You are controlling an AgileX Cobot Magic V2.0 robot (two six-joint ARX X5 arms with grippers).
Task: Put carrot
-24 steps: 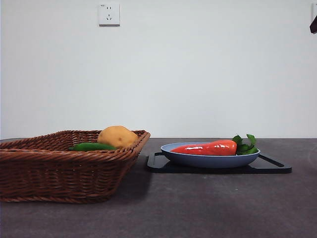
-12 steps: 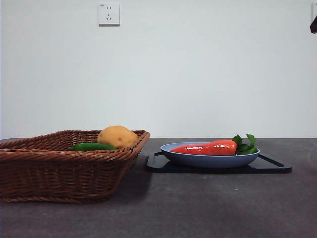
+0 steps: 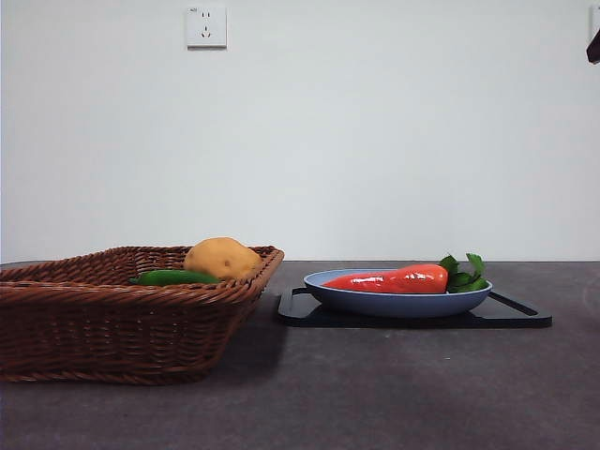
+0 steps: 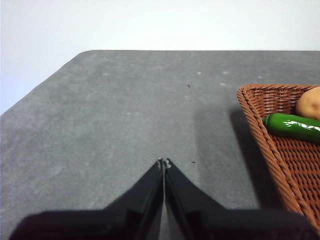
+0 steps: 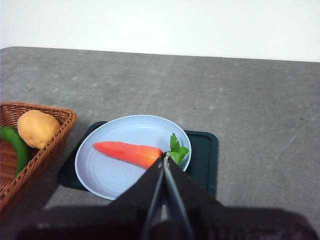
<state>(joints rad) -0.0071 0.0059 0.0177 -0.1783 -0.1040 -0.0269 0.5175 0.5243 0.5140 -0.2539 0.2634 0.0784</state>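
Desk (image 3: pixel 394 394): dark grey surface, carrying every item below.

Basket (image 3: pixel 112 319): brown wicker, sitting to one side of the desk, just beside the tray. It is holding a round tan potato (image 3: pixel 222 258) and a slim green vegetable (image 3: pixel 173 277), the two lying close together near the wall that faces the tray.

Tray (image 3: pixel 516 314): flat and black, lying under the plate.

Plate (image 3: pixel 394 302): pale blue and shallow, resting on the tray. It is holding the carrot (image 3: pixel 394 279), which is lying on its side with the pointed end aiming toward the basket and the green leaves at the far rim.

Right claw (image 5: pixel 165 157): hanging short of the plate, jaws pressed together, gripping nothing. In its wrist view the tips are lining up with the leafy end of the carrot.

Left claw (image 4: pixel 164 162): waiting over bare desk beside the basket, jaws likewise closed and empty.

Risks, as a judgement: the carrot is looking glossy and tapered, so a pinch near the thin end may be slipping off. A descent with jaws together would be pushing the carrot across the plate, or tipping the shallow plate on its tray.
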